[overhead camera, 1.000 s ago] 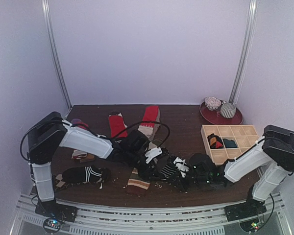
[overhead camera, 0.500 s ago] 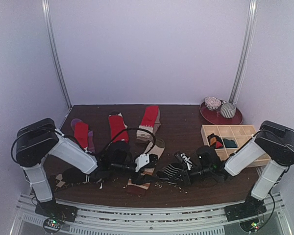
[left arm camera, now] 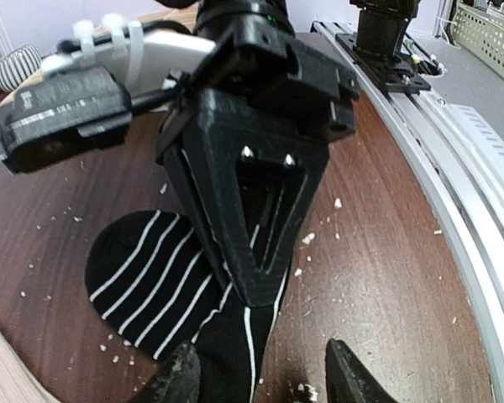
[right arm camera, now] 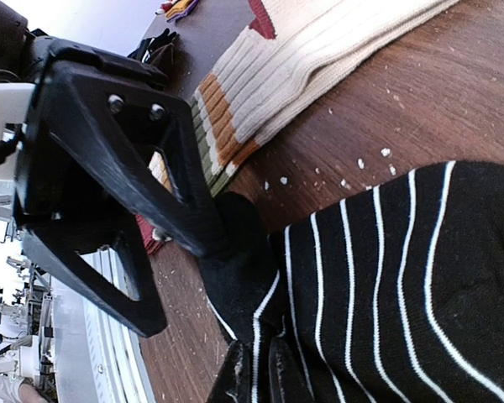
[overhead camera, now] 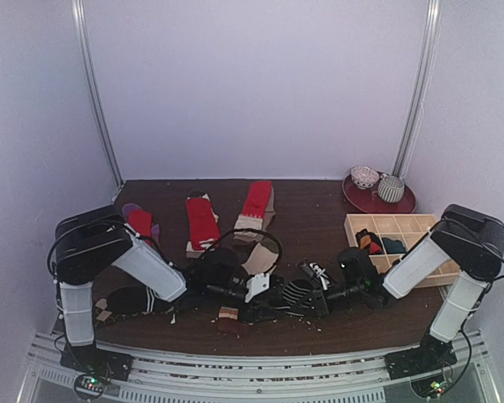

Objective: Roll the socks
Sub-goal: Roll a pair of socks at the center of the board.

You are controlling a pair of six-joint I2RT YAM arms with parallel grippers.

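Observation:
A black sock with thin white stripes (overhead camera: pixel 294 294) lies at the front centre of the table, and shows in the left wrist view (left arm camera: pixel 151 277) and the right wrist view (right arm camera: pixel 403 277). My right gripper (overhead camera: pixel 309 295) is shut on its edge (right arm camera: pixel 267 379). My left gripper (overhead camera: pixel 270 297) is open (left arm camera: pixel 260 382), its jaws straddling the sock's other end, facing the right gripper. A second black striped sock (overhead camera: pixel 139 298) lies at the front left. A beige banded sock (overhead camera: pixel 258 256) lies behind the grippers (right arm camera: pixel 302 59). Red socks (overhead camera: pixel 202 220) lie farther back.
A pale wooden compartment tray (overhead camera: pixel 420 225) with rolled socks in it stands at the right. A red plate (overhead camera: pixel 365 201) with two bowls is at the back right. Crumbs are scattered on the brown table. The metal rail (left arm camera: pixel 454 168) runs along the near edge.
My left gripper has stayed close to the striped sock's end, up against the right gripper. The right gripper has kept its hold and stayed nearly still.

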